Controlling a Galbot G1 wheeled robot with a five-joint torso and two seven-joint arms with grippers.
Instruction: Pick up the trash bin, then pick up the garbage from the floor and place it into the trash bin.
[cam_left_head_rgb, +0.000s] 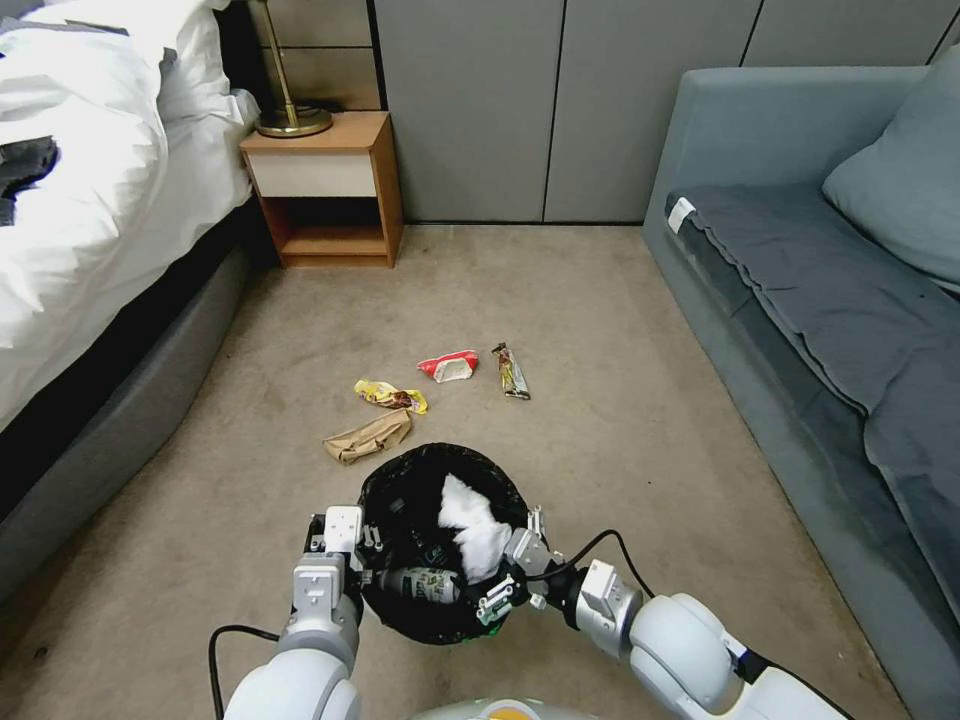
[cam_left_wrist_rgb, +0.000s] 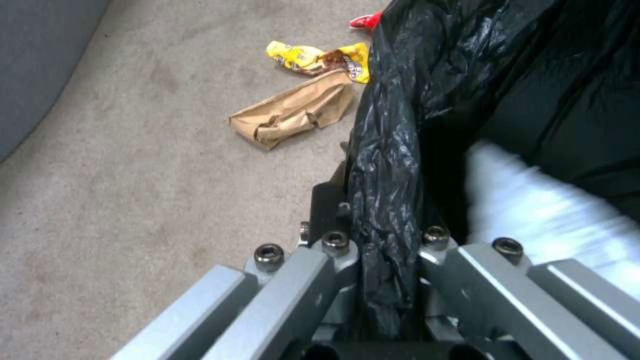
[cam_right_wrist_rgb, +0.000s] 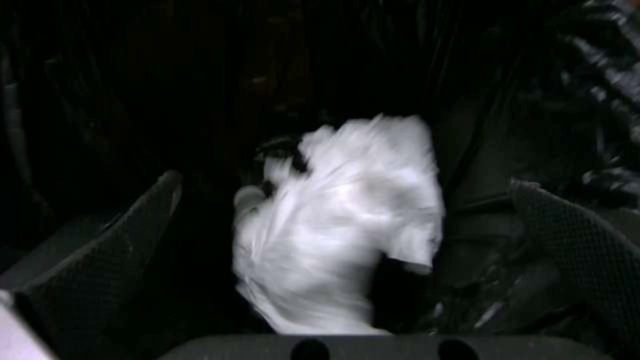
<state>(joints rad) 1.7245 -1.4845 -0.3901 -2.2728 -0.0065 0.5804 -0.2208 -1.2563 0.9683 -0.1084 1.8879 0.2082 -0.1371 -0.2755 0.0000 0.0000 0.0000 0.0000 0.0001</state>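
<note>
Jaws of the left gripper (cam_left_wrist_rgb: 390, 280) pinch the trash bin (cam_left_head_rgb: 440, 610) rim at lower middle. Right gripper (cam_left_head_rgb: 515, 575) jaws stand wide over the crumpled tissue (cam_left_head_rgb: 472, 530) inside. Above, on bare carpet (cam_left_head_rgb: 620, 420), lie the paper bag (cam_left_head_rgb: 368, 437) and three wrappers.

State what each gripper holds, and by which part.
Left gripper: round black-lined trash bin, by its rim. Right gripper: open, holding nothing.

Left gripper (cam_left_head_rgb: 372, 560) clamped; right gripper (cam_left_head_rgb: 510, 570) spread wide, arm bent inward.
</note>
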